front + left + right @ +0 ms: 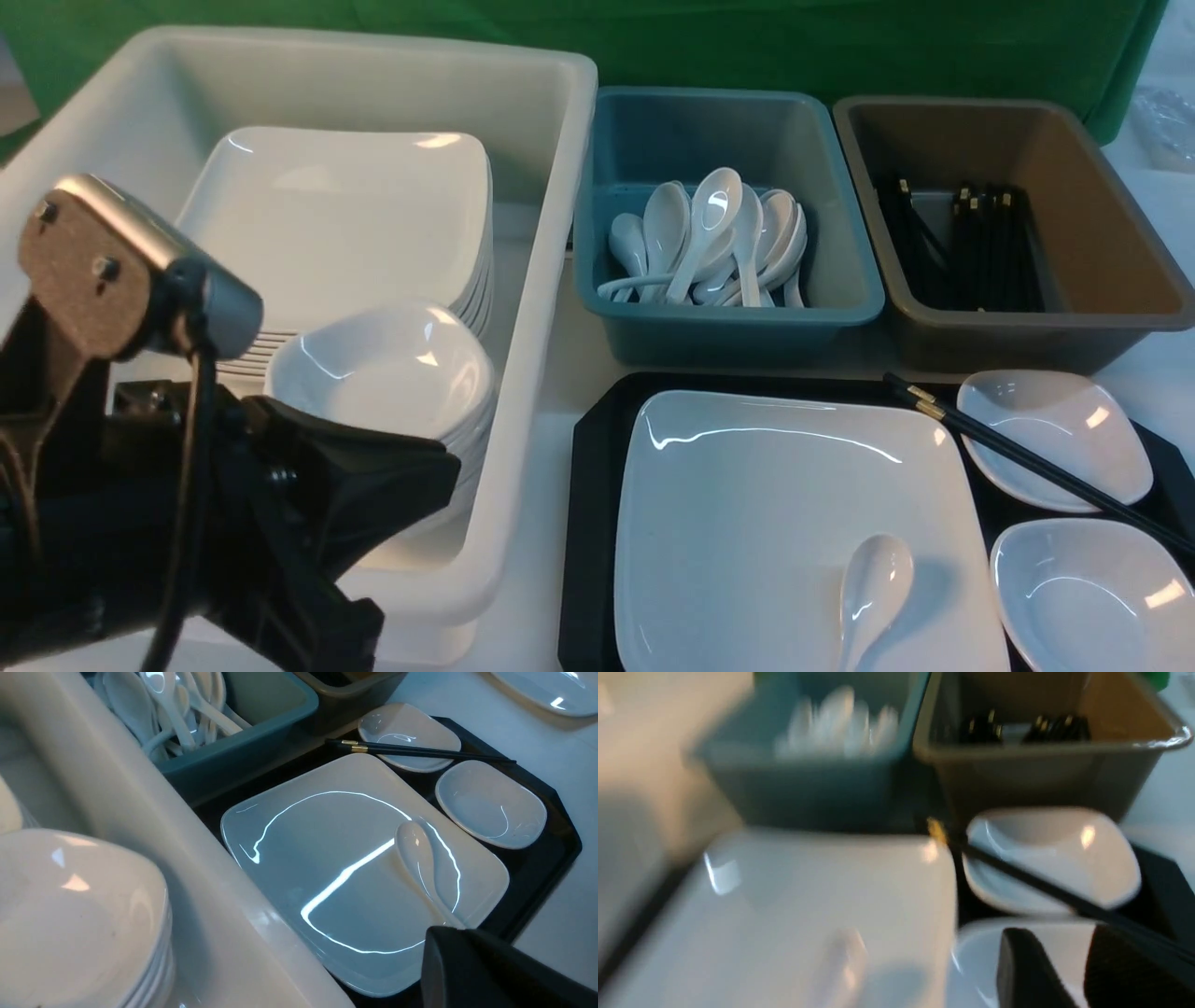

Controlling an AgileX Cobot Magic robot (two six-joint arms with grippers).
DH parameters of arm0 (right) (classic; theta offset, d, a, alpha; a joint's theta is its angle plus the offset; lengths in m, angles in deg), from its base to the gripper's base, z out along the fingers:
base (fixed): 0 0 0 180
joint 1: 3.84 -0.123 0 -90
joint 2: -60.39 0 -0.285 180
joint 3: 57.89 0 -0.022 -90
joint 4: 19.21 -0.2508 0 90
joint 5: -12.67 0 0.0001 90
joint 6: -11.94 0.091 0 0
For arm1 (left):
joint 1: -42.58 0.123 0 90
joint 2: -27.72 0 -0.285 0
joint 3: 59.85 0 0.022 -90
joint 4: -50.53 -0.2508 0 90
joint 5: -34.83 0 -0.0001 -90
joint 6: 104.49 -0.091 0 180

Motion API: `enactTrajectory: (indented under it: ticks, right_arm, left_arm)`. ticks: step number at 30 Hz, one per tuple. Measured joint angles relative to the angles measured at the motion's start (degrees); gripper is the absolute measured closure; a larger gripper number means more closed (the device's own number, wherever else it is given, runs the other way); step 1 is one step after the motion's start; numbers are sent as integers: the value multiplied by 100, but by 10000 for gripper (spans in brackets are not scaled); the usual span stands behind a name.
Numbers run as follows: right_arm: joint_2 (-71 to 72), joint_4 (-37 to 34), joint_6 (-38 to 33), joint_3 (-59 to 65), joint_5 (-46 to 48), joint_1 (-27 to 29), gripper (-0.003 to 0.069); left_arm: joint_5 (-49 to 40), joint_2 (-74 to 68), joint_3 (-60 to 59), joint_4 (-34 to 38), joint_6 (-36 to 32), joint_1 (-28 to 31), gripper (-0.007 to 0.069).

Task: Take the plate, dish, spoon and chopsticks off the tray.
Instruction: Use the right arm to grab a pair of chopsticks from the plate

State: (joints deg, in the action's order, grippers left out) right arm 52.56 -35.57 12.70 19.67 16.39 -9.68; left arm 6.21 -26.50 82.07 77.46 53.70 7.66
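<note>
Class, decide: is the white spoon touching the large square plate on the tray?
Touching. The left wrist view shows the spoon lying directly on the plate, no gap beneath it; the front view agrees.

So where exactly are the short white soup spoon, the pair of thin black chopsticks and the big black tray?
Short glossy white soup spoon point(876, 574): front view, its oval bowl.
Pair of thin black chopsticks point(1036, 464): front view, mid-shaft.
Big flat black plastic tray point(588, 523): front view, bare left edge.

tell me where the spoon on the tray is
In the front view the spoon lies on the plate near its front right corner, on the robot's right; the nearer small dish sits just right of it on the tray.
</note>
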Motion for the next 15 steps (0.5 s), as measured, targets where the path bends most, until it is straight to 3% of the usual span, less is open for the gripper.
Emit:
enactTrajectory:
  ticks: [1,2,4,7,10,12,13,15]
  right_arm:
    - [0,-156,839,0,-462,0,419]
    - [0,-197,1251,0,-651,0,419]
    - [0,-250,1793,0,-950,0,419]
    - [-25,-253,2027,-104,-854,-27,419]
    - [-633,-101,1387,-1016,575,-245,420]
    - [-972,-33,972,-1396,1011,-363,421]
    - [-1808,182,319,-2211,1876,-562,421]
    - [-2868,528,-289,-3098,2780,-760,421]
  left_arm:
    - [-75,0,0,-110,-55,-1,604]
    - [-135,0,0,-167,-55,-1,604]
    - [-228,0,0,-200,-36,-1,604]
    - [-319,0,0,-189,-35,-1,604]
    - [-355,0,5,-183,-35,-1,604]
    - [-358,0,22,-183,-35,-1,604]
    - [-362,-7,87,-183,-35,-1,604]
    - [-357,-7,218,-183,-35,-1,604]
